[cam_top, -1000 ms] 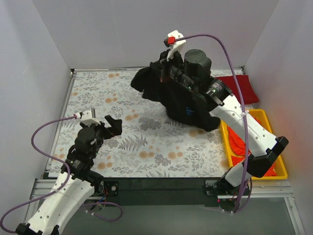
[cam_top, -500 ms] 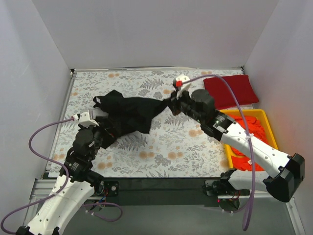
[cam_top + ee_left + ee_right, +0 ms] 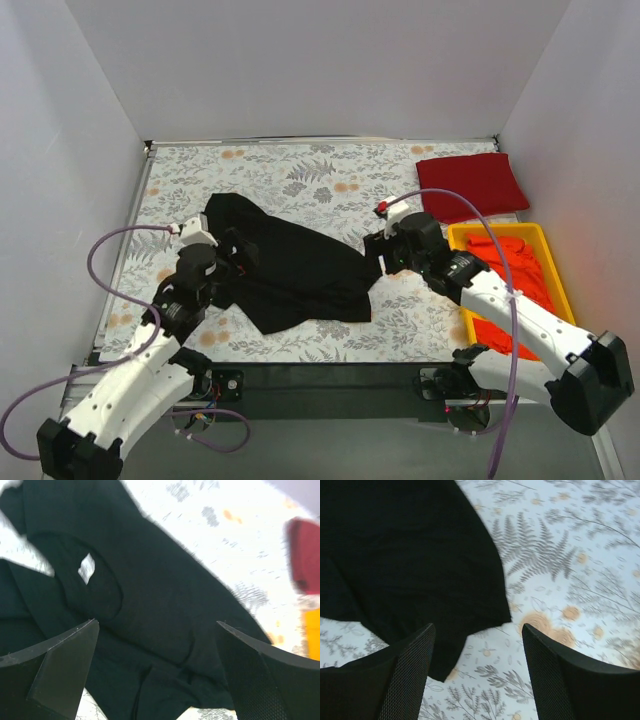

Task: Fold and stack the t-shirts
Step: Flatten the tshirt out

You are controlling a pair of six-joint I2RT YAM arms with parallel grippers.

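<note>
Near the table point(image 3: 300, 165) centre, the black shirt point(image 3: 290, 270) lies spread, unfolded. One red shirt point(image 3: 472, 185) sits folded at the far right corner. Orange shirts point(image 3: 515, 275) wait in the bin point(image 3: 561, 292). The left gripper point(image 3: 156, 624) and right gripper point(image 3: 478, 627) stand open and empty. Most of the work appears to remain.

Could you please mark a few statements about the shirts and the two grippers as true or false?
1. The black shirt lies spread on the floral table cover. True.
2. The right gripper is clamped on the black shirt. False: its jaws stand apart with nothing between them.
3. The dark red shirt sits in the yellow bin. False: it lies on the table cover behind the bin.
4. The orange-red shirts are in the yellow bin. True.
5. The left gripper is shut. False: it is open above the black shirt.
</note>
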